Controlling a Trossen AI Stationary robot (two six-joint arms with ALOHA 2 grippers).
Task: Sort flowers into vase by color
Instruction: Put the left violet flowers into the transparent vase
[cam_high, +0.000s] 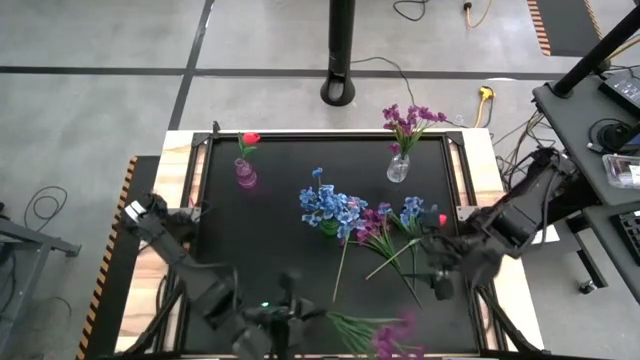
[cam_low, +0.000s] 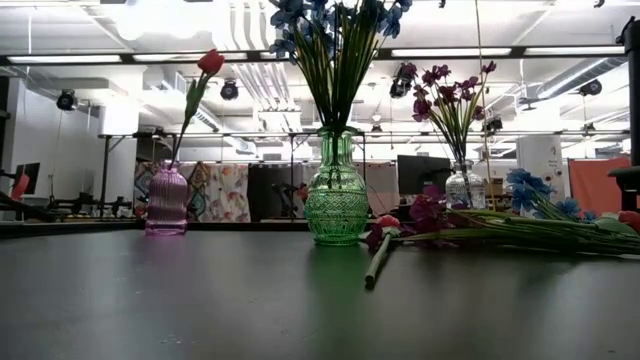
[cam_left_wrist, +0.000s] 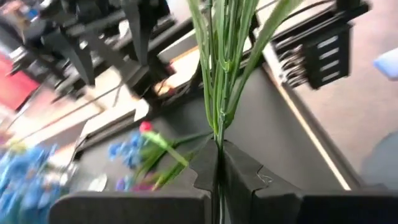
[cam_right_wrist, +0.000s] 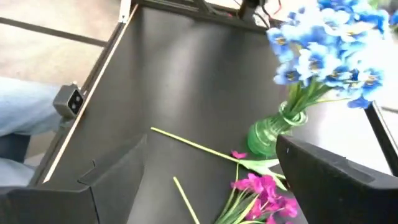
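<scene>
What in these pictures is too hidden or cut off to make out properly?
- High view: the purple spray held by the left gripper runs off the bottom edge; its blossoms are blurred.
- Low view: the blue blooms in the green vase are cut off by the top edge.
- Right wrist view: the right gripper hides part of the loose flowers beneath it.

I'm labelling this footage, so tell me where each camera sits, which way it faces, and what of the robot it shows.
High view: overhead, looking straight down; both arms, left gripper shut on a purple spray.
Low view: table height, looking level across the table; no arm shows.
Left wrist view: on the left arm, past its shut fingers pinching green stems.
Right wrist view: on the right arm, between open fingers.
Shared: the green vase of blue flowers in high, low and right wrist views.
</scene>
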